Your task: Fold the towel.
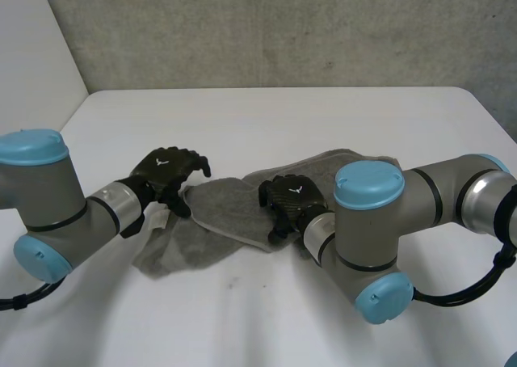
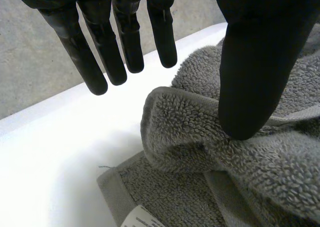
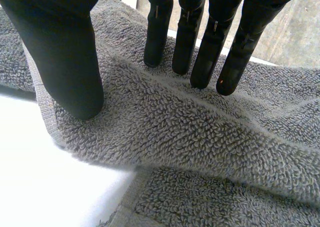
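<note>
A grey towel (image 1: pixel 218 213) lies rumpled in the middle of the white desk (image 1: pixel 283 124), partly doubled over itself, with a loose flap trailing toward the robot's left side.

The left hand (image 1: pixel 166 171) sits at the towel's left end. In the left wrist view this hand (image 2: pixel 260 37) is spread: its fingers (image 2: pixel 125 47) reach straight out over bare desk (image 2: pixel 50 162) and are clear of the cloth. The thumb tip rests on a rolled fold of the towel (image 2: pixel 200 137). Nothing is pinched between them. A small white label (image 2: pixel 137 218) shows at the hemmed edge of the lower layer, beneath that fold.

The right hand (image 1: pixel 289 199) rests on the towel's middle, near its front edge. In the right wrist view this hand (image 3: pixel 65 52) is also spread, with the straight fingers (image 3: pixel 200 52) set tip-down on the towel (image 3: pixel 200 132) in a row. The thumb is planted apart from them near the hem, and a low ridge of cloth runs between the two. Bare desk (image 3: pixel 45 177) shows just beside the thumb.
</note>
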